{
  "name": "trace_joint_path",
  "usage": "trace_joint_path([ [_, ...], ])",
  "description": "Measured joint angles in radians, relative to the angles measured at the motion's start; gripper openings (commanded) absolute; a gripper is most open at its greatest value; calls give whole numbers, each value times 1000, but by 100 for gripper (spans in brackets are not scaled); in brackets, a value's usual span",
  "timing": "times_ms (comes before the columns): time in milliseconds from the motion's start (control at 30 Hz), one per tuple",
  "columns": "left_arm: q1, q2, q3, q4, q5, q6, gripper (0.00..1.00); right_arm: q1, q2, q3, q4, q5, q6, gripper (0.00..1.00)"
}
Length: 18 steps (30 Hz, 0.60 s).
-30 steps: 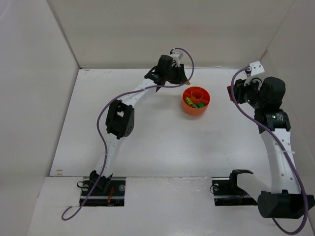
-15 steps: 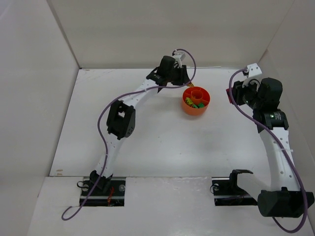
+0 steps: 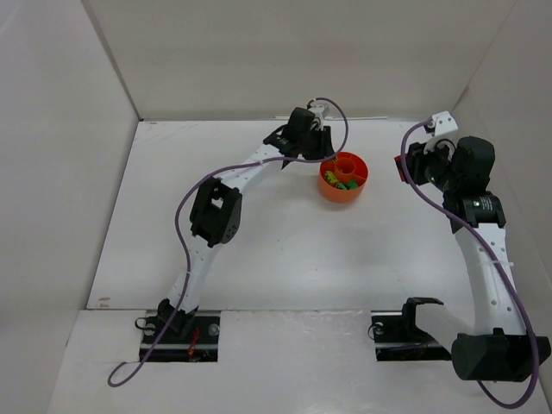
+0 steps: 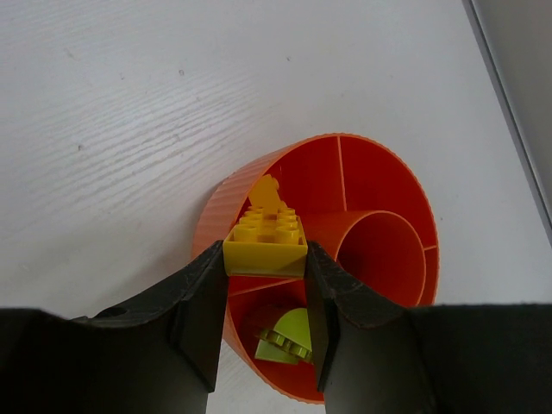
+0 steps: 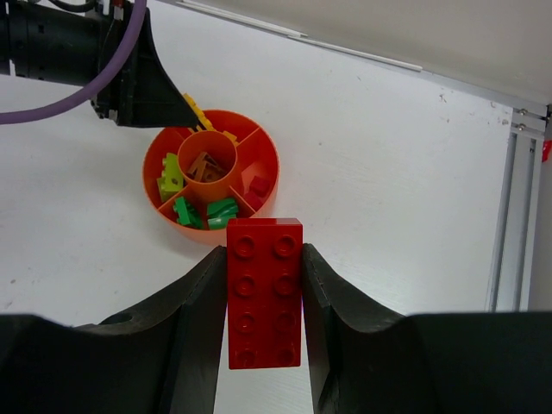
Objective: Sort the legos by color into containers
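From above, the round orange bowl sits far back on the white bench.

Left wrist: the left end effector pinches a bumpy yellow brick over the bowl's rim, likely to drop it in (lime bricks lie below).

Right wrist: the right end effector pinches a long red brick, well apart from the bowl, maybe for its turn.

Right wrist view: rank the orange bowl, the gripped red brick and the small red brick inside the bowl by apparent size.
1. orange bowl, marginally widest.
2. gripped red brick, close behind; it sits right at the lens, so this ranking is unsure.
3. small red brick, clearly smallest.
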<state>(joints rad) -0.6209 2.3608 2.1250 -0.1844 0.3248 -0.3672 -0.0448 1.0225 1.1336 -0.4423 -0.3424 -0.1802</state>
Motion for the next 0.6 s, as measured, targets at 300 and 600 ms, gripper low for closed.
trace_joint_path([
  [300, -13, -2, -3, -8, -44, 11, 14, 0, 0, 0, 0, -6, 0, 1],
  [600, -14, -7, -3, -22, -55, 27, 22, 0, 0, 0, 0, -5, 0, 2],
])
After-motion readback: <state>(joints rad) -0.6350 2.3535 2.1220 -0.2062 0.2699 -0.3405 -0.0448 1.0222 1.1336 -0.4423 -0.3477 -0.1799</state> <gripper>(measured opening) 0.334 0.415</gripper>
